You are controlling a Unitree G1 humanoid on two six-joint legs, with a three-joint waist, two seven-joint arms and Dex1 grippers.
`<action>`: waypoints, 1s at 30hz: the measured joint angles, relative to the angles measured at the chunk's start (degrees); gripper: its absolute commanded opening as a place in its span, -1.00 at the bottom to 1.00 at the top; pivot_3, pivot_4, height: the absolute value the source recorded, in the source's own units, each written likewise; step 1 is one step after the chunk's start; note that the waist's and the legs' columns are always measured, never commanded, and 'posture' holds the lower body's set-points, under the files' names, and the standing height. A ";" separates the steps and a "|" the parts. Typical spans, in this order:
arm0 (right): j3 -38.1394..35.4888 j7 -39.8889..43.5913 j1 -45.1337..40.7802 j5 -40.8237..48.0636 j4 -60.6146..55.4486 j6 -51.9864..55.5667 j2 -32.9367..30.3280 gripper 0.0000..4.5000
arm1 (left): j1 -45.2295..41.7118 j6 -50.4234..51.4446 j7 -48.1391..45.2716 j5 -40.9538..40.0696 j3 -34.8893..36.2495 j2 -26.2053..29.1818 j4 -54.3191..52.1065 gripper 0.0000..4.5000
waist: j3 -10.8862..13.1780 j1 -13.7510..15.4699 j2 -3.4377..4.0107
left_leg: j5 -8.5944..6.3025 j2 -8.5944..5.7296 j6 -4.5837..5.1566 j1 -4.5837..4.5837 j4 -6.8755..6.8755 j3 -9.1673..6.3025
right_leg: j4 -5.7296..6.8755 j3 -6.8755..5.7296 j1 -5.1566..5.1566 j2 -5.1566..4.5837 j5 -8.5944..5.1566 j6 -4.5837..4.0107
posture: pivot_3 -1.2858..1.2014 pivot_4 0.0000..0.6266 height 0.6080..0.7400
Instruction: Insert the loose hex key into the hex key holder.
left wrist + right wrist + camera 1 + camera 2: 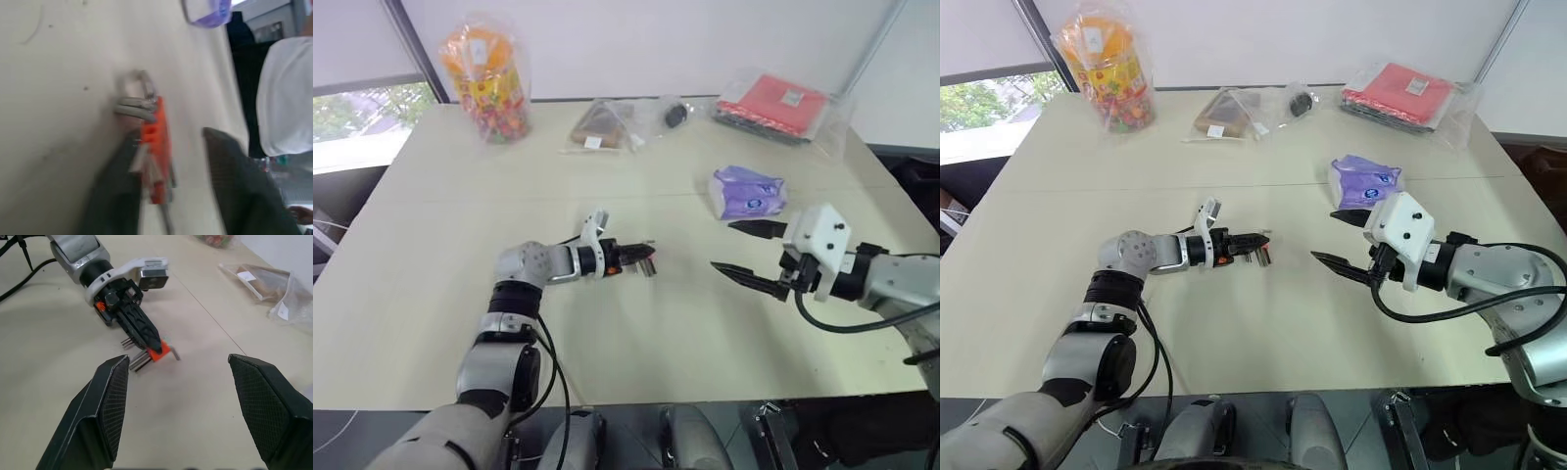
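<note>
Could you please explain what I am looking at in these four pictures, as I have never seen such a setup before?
A two-armed humanoid robot stands at a pale table. Two pictures come from its head, two from its wrists. The left gripper is down at the small red-orange plastic hex key holder, with grey keys sticking out; its fingers look parted around it in the left wrist view. The right gripper hovers open, holding nothing. Farther back lie a purple tissue pack, a flat red packet, a candy bag and a brown snack pouch.

The left gripper [142,330] is covering part of the hex key holder [157,352]; motion is blurring its keys.
</note>
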 measured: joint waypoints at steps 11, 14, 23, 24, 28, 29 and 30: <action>1.98 0.65 -2.30 -1.70 2.19 -2.16 0.04 0.48 | 0.62 1.97 -2.64 2.57 -4.03 14.69 -7.14 0.99 | -0.07 -0.44 -0.02 | 0.00 0.08 -0.01 0.26 -0.13 0.08 | 0.03 0.08 0.10 0.05 0.00 0.00 | 0.03 -0.52 1.00; 2.51 0.66 -2.59 -1.72 3.04 -2.26 0.32 0.48 | 3.12 -3.89 -4.83 5.76 -6.16 17.60 -10.51 0.99 | -0.07 0.08 -0.02 | 0.00 0.05 -0.01 0.20 -0.11 0.06 | -0.01 0.10 0.10 -0.02 0.00 0.00 | 0.03 -0.52 1.00; 4.06 5.19 -4.39 -3.12 8.64 -4.83 -1.20 0.48 | 7.79 -28.37 -17.08 14.13 -10.80 26.26 -25.04 0.99 | -0.03 1.18 -0.07 | 0.00 0.00 -0.01 -0.03 -0.06 0.03 | -0.16 0.07 0.00 -0.08 0.00 -0.01 | 0.03 -0.52 1.00; 4.42 6.44 -4.49 -3.62 9.81 -5.38 -2.12 0.48 | 8.82 -29.79 -18.88 14.11 -10.77 27.82 -27.08 0.99 | -0.03 1.06 -0.07 | 0.00 0.01 -0.01 -0.03 -0.07 0.03 | -0.15 0.07 0.00 -0.08 0.00 -0.01 | 0.03 -0.52 1.00; 5.02 9.70 -5.59 -4.59 12.36 -6.76 -3.62 0.48 | 12.24 -32.72 -24.35 13.85 -10.03 32.23 -32.57 0.99 | -0.03 0.92 -0.05 | 0.00 0.03 0.00 -0.02 -0.07 0.03 | -0.15 0.07 0.00 -0.06 0.00 -0.01 | 0.03 -0.52 1.00; 5.20 10.38 -6.00 -5.09 12.68 -7.07 -4.12 0.48 | 13.18 -33.01 -25.30 13.81 -9.86 33.21 -33.65 0.99 | -0.02 0.90 -0.05 | -0.01 0.03 0.00 -0.02 -0.07 0.03 | -0.15 0.07 -0.01 -0.06 0.00 -0.01 | 0.03 -0.52 1.00; 5.27 11.17 -6.55 -5.58 13.22 -7.50 -4.90 0.48 | 14.32 -33.24 -26.34 13.51 -9.62 34.29 -34.83 0.99 | -0.02 0.89 -0.05 | -0.01 0.03 0.02 -0.02 -0.07 0.04 | -0.15 0.07 -0.01 -0.06 0.00 -0.01 | 0.03 -0.52 1.00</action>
